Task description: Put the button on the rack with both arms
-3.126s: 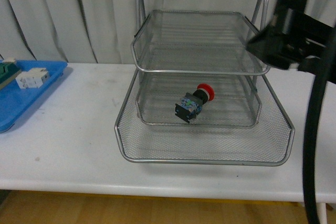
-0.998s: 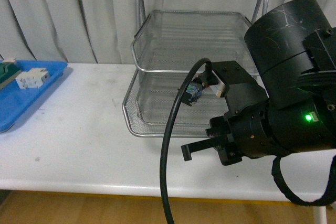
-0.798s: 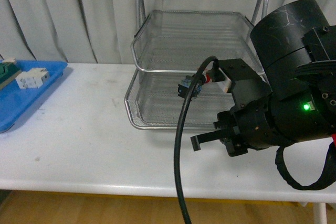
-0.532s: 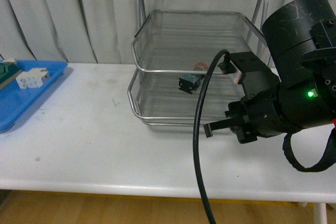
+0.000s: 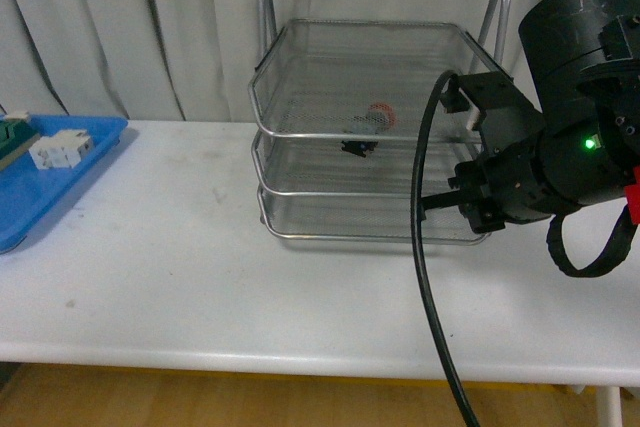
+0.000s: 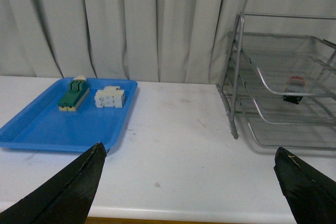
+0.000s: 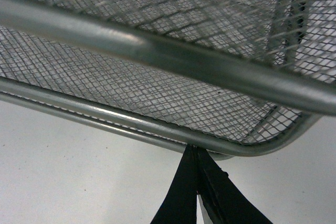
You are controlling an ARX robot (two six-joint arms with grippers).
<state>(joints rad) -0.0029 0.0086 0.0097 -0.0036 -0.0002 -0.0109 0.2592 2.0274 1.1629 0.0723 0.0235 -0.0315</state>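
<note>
The silver wire-mesh rack point(image 5: 300, 187) stands at the back middle of the white table, its three trays stacked flush. The button point(image 5: 370, 132), red cap on a dark body, lies inside the rack on the middle tier; it also shows in the left wrist view point(image 6: 294, 88). My right gripper point(image 5: 432, 203) is shut and empty, its tips against the front rim of the middle tray; in the right wrist view the tips point(image 7: 193, 149) meet just under the rack's rim point(image 7: 157, 51). My left gripper point(image 6: 189, 148) is open and empty, over bare table, apart from the rack point(image 6: 235, 77).
A flat blue tray point(image 5: 60, 182) sits at the table's far left; it holds a green-beige block point(image 6: 73, 94) and a white block point(image 6: 109, 98). A thick black cable point(image 5: 425, 277) hangs from the right arm in front of the rack. Curtains stand behind.
My shut right gripper has moved towards the rack, and the pulled-out middle tray has slid back in with it. The button has gone back with its tray.
</note>
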